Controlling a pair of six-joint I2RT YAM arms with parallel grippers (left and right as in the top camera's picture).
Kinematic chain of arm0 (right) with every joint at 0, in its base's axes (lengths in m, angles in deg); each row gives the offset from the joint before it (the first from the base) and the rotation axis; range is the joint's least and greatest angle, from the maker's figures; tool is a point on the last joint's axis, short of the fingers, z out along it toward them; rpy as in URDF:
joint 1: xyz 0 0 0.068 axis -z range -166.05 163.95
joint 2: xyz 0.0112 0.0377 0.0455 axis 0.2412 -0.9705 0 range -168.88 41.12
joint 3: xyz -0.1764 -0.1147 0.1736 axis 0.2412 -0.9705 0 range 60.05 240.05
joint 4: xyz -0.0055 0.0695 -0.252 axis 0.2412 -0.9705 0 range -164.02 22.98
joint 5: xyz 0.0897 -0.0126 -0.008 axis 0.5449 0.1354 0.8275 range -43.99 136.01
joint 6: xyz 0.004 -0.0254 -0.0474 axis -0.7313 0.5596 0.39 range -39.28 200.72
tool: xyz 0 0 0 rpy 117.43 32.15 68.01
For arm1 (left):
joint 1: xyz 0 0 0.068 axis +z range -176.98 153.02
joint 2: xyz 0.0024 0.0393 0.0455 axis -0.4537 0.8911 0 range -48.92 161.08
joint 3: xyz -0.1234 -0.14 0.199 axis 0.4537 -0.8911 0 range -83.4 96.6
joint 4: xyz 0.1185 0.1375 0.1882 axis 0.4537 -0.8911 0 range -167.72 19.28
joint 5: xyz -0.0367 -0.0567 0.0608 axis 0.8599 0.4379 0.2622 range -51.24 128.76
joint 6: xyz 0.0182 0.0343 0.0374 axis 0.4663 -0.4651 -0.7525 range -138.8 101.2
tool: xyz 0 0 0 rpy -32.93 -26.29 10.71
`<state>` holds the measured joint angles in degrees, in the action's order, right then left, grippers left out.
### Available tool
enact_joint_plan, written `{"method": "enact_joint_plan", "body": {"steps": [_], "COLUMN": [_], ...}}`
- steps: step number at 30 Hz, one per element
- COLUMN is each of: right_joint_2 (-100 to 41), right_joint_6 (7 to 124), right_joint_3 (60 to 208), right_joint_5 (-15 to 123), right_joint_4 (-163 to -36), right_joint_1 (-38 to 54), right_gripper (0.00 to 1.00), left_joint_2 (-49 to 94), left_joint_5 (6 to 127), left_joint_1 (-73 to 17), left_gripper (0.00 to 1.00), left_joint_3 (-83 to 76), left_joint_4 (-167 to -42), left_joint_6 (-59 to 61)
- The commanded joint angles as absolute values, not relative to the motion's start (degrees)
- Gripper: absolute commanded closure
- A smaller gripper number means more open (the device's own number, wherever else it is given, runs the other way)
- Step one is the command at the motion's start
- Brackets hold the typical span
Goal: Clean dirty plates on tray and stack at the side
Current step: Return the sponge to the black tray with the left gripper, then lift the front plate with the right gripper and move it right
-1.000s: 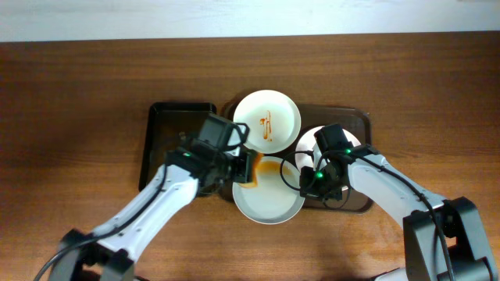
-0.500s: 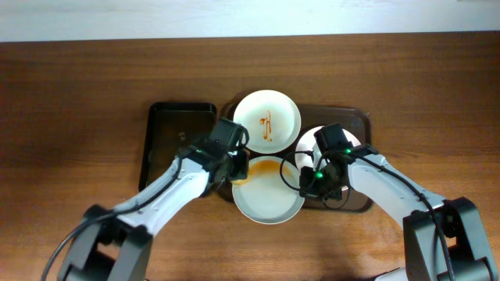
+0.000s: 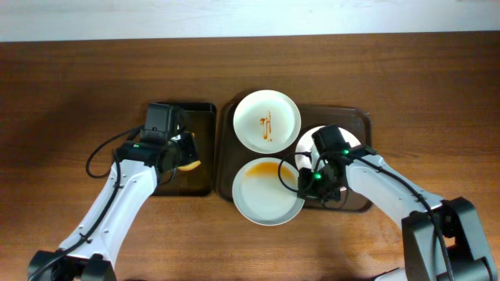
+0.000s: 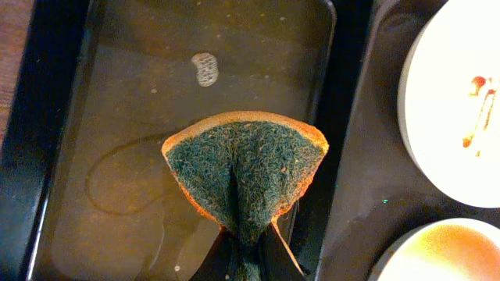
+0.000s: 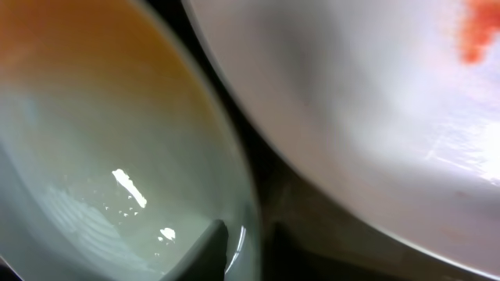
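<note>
Three white plates lie on the dark brown tray (image 3: 361,119). The back plate (image 3: 267,119) has a red sauce squiggle. The front plate (image 3: 266,195) has an orange smear along its far side. The right plate (image 3: 350,140) is mostly hidden under my right arm. My right gripper (image 3: 301,184) is shut on the front plate's right rim (image 5: 117,156), one finger inside and one outside (image 5: 250,238). My left gripper (image 3: 184,156) is shut on a green-and-orange sponge (image 4: 246,176) and holds it over the small black tray (image 4: 117,164).
The small black tray (image 3: 168,113) stands left of the brown tray and holds a film of water. The right plate (image 5: 375,117) with red sauce lies close beside the front plate. Bare wooden table surrounds both trays.
My left gripper has carried the sponge left, off the front plate and over the small black tray. The right gripper has stayed on the front plate's rim.
</note>
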<state>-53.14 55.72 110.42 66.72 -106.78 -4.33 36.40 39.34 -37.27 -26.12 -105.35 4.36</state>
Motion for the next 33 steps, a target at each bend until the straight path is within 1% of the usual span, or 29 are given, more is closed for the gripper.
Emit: {"method": "enact_joint_plan", "body": {"steps": [1,4,6,8,10,13,18,19,24,26,30,33], "right_joint_2": [-53.86,-52.35,-49.79,-46.36,-43.80,-43.61,-43.61,-43.61,-43.61,-43.61,-43.61,-43.61], "right_joint_6": [55.90,57.93,57.93,57.98,59.72,60.77,60.75,60.79,60.77,60.75,60.73,59.16], "right_joint_3": [110.75,111.91,114.03,117.64,122.75,126.44,126.92,126.92,126.92,126.92,126.92,126.92], "right_joint_5": [66.26,65.06,60.31,52.07,41.98,31.05,9.02,1.89,-12.64,-13.82,-13.78,-11.24], "right_joint_4": [-105.82,-105.91,-108.36,-112.66,-117.17,-119.81,-120.07,-119.55,-117.84,-117.12,-117.17,-117.12], "right_joint_1": [-5.68,-5.68,-5.68,-5.68,-5.71,-7.24,-16.09,-19.76,-29.20,-30.73,-30.67,-30.60], "right_gripper": [0.96,0.96,0.96,0.96,0.96,0.96,0.96,0.96,0.96,0.96,0.96,0.96], "left_joint_2": [40.08,43.49,45.32,47.44,48.23,48.27,48.27,48.27,48.27,48.27,48.27,48.27], "left_joint_5": [38.72,38.72,38.72,39.20,39.38,39.38,39.38,39.38,39.38,39.40,39.38,39.38], "left_joint_1": [-36.39,-35.89,-35.41,-35.28,-35.26,-35.28,-35.28,-35.28,-35.28,-35.28,-35.28,-35.28], "left_gripper": [1.00,1.00,1.00,1.00,1.00,1.00,1.00,1.00,1.00,1.00,1.00,1.00], "left_joint_3": [-25.27,-25.27,-25.27,-25.29,-25.27,-25.27,-25.29,-25.29,-25.27,-25.27,-25.27,-25.27], "left_joint_4": [-105.99,-105.99,-105.94,-105.61,-105.24,-104.59,-104.65,-104.63,-104.65,-104.63,-104.63,-104.63], "left_joint_6": [3.40,3.38,3.35,0.88,-5.83,-7.16,-7.14,-7.14,-7.14,-7.14,-7.14,-7.12]}}
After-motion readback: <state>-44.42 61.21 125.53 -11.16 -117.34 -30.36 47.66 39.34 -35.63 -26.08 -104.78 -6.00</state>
